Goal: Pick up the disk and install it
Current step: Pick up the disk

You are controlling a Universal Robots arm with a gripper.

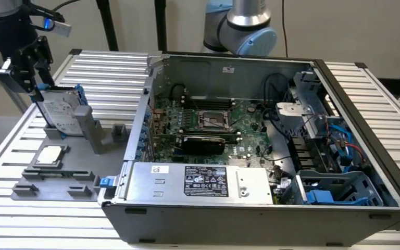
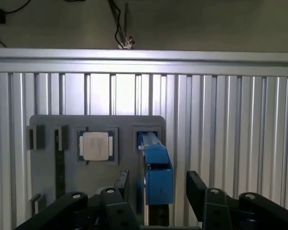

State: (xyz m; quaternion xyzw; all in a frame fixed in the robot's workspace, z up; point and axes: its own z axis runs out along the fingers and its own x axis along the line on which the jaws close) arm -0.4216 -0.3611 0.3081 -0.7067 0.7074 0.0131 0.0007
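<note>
The disk (image 1: 61, 113), a silver-grey drive with a white label in a blue carrier, stands on edge in a slot of the grey fixture plate (image 1: 75, 156), at the exterior view's left. My gripper (image 1: 41, 83) hangs just over its top edge. In the wrist view, the carrier's blue edge (image 2: 156, 175) runs between my two black fingers (image 2: 198, 188). A small gap shows on each side, so the gripper (image 2: 158, 191) is open and straddles the disk without touching it.
A square silver processor chip (image 1: 50, 154) (image 2: 97, 146) lies on the same plate. The open computer case (image 1: 270, 67) fills the exterior view's right, with a silver power supply (image 1: 200, 182) and blue drive bays (image 1: 332, 190). A ribbed aluminium table (image 2: 230, 124) is underneath.
</note>
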